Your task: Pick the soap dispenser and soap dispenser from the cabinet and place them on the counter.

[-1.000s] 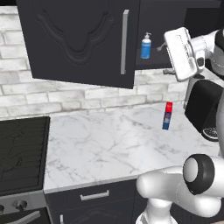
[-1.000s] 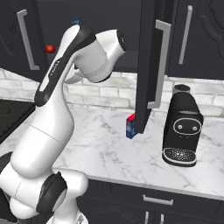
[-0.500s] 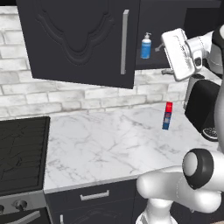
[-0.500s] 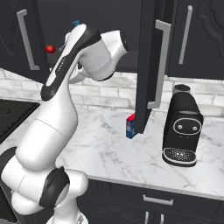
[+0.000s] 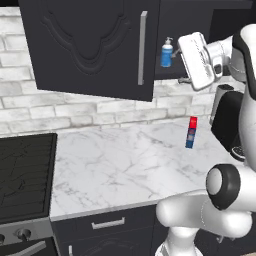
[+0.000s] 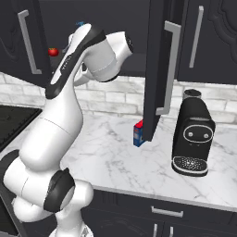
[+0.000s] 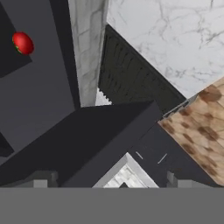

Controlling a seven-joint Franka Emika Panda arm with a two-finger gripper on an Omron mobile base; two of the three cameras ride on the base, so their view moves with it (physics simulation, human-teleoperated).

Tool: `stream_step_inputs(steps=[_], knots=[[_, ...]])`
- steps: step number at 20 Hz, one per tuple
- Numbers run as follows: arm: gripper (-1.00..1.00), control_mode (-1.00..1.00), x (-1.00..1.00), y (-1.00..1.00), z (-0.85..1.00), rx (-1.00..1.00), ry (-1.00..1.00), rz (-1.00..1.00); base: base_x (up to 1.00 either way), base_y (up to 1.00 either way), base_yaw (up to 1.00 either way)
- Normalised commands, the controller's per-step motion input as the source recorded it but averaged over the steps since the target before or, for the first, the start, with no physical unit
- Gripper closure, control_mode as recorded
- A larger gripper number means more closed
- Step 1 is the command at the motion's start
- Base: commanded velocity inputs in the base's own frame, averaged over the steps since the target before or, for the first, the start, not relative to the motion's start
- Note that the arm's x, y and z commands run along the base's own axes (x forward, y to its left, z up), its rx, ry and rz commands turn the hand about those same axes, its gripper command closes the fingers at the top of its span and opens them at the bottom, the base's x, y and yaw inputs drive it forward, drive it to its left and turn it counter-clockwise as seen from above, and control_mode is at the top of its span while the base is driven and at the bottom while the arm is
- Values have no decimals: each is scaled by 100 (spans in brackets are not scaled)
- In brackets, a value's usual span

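Left base view: I see the small blue soap dispenser (image 5: 166, 53) standing upright on the shelf of the open cabinet (image 5: 95, 45), its long axis vertical and its white pump on top. The hand is raised to shelf height just right of the bottle, close beside it and not touching. From this side I cannot make out the fingers. The counter (image 5: 125, 160) lies well below, carrying a slim red-topped box (image 5: 191, 132) near its right end.

Right base view: The arm rises from the near left and bends toward the cabinet interior on the far left. A tomato (image 6: 53, 52) sits on the shelf there, left of the forearm. I cannot pick out the larger dispenser in this view.

Hand view: The gripper (image 7: 109, 180) has its tips spread wide apart with nothing between them. The camera looks steeply down past the cabinet edge at the stovetop (image 7: 131, 74) and marble. I judge the bottle lies left of the hand, so the coming move is a leftward approach with a wrist turn.
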Motion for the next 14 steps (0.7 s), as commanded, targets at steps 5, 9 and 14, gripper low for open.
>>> stream_step_inputs(steps=[5,9,14], knots=[[-100,-100,28,5,-2,0,0,0,0,0,0],[-100,-100,3,13,-4,3,4,4,0,0,0],[-100,-100,7,25,-3,3,5,8,0,0,0]])
